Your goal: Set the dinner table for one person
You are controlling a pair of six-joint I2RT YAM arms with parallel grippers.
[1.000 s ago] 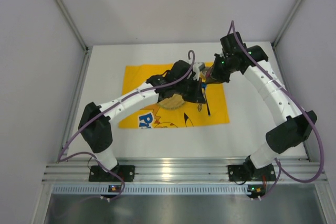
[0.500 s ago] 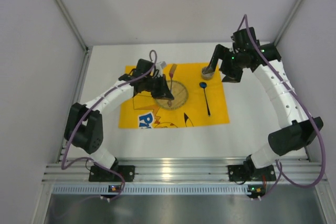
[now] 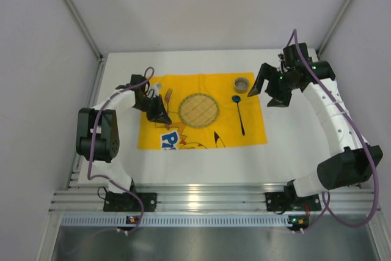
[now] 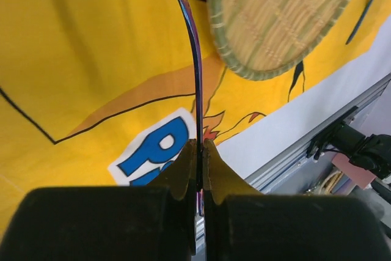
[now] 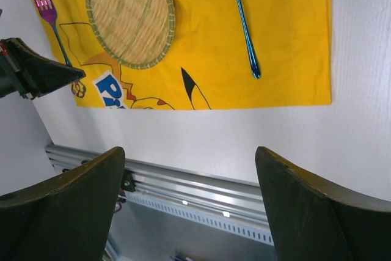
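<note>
The table point(image 3: 287, 145) lies flat across the whole cell under both arms, its silver rail along the 6 o'clock edge. A yellow cloth point(image 3: 250, 132) is spread on its middle, with a round woven plate point(image 3: 198, 110) near the cloth's centre. At the plate's 9 o'clock is a fork point(image 3: 168, 96), tines towards 12. The left gripper point(image 4: 198, 151) is pinched tight on the fork's handle, which runs straight out from between the fingers over the cloth. At the plate's 3 o'clock lies a thin blue spoon point(image 3: 238, 114), and at about 2 o'clock a small bowl point(image 3: 242, 84) sits on the cloth. The right gripper point(image 3: 269, 93) hangs just past the bowl at its 3 o'clock, jaws spread wide and holding nothing.
</note>
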